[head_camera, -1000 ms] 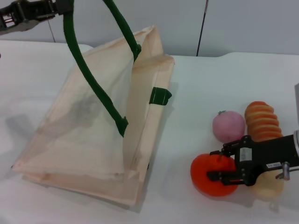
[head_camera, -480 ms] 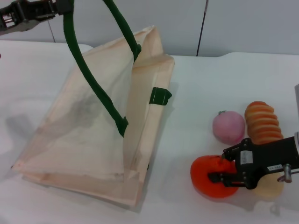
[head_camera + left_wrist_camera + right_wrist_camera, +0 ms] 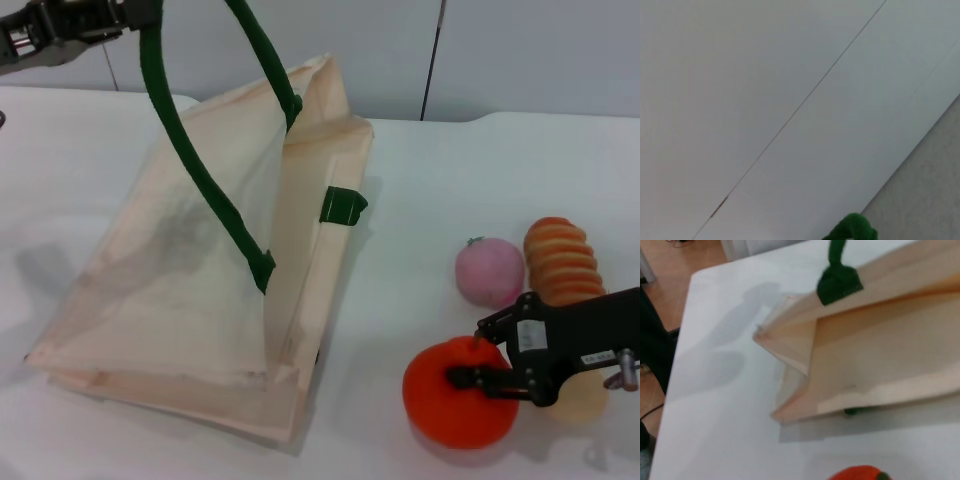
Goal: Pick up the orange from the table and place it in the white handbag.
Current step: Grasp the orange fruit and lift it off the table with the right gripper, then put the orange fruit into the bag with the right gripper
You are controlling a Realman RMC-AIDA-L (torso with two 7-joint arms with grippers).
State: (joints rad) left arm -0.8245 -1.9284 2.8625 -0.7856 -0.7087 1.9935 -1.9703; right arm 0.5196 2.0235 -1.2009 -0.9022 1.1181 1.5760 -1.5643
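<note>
The orange (image 3: 445,410) is at the front right of the white table (image 3: 480,170), and its top edge shows in the right wrist view (image 3: 860,473). My right gripper (image 3: 472,360) is closing on the orange from its right side. The white handbag (image 3: 200,270) lies to the left with its mouth held open; it also shows in the right wrist view (image 3: 890,355). My left gripper (image 3: 125,12) at the top left is shut on one green handle (image 3: 190,160) and holds it up. A tip of the handle shows in the left wrist view (image 3: 852,229).
A pink peach-like fruit (image 3: 490,272) and a ridged orange-brown bread (image 3: 563,262) lie just behind the orange. A pale bun (image 3: 580,395) sits partly under my right gripper. A grey wall stands behind the table.
The orange looks larger now. The left arm and the bag have not moved.
</note>
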